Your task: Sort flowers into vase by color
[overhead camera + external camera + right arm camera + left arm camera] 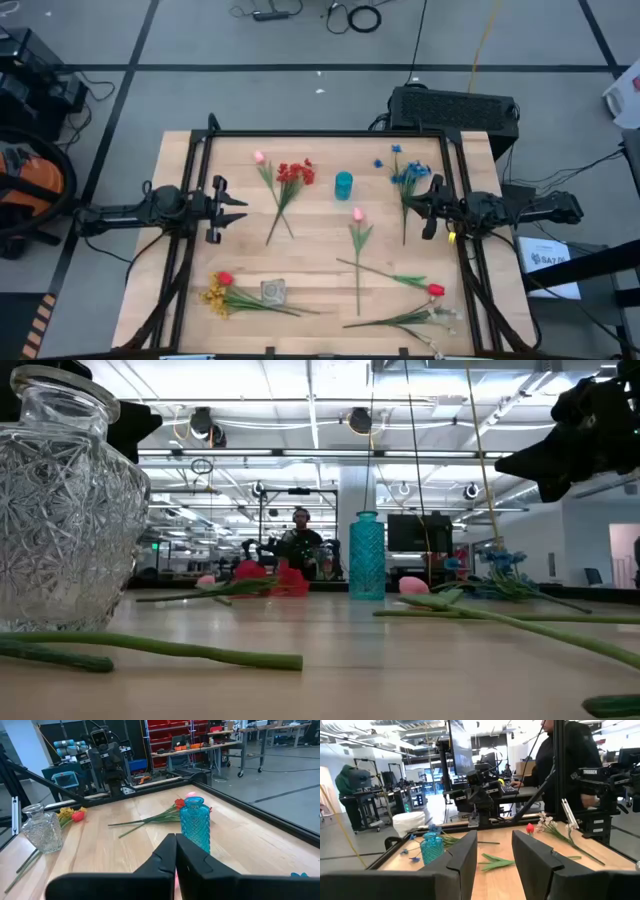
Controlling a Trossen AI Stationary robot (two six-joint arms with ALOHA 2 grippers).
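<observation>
My left gripper [238, 208] hovers open over the table's left side, touching nothing; its fingers [465, 855] point toward the blue vase [431, 847]. My right gripper [424, 208] is shut and empty at the right side, beside the blue sprays [405, 176]. The blue vase [343, 184] stands toward the back, near the middle of the table's width. A clear glass vase [273, 291] stands near the front edge. All the flowers lie flat: a red cluster with a pink tulip [291, 176], a pink tulip [357, 216], a red tulip [435, 290], white blooms [440, 320], and a yellow bunch with a red tulip [218, 290].
A black frame [320, 133] borders the table's far and side edges. Bare wood lies between the left gripper and the red cluster. In the room beyond the table a person [570, 760] stands behind the right arm, and others sit farther off [300, 540].
</observation>
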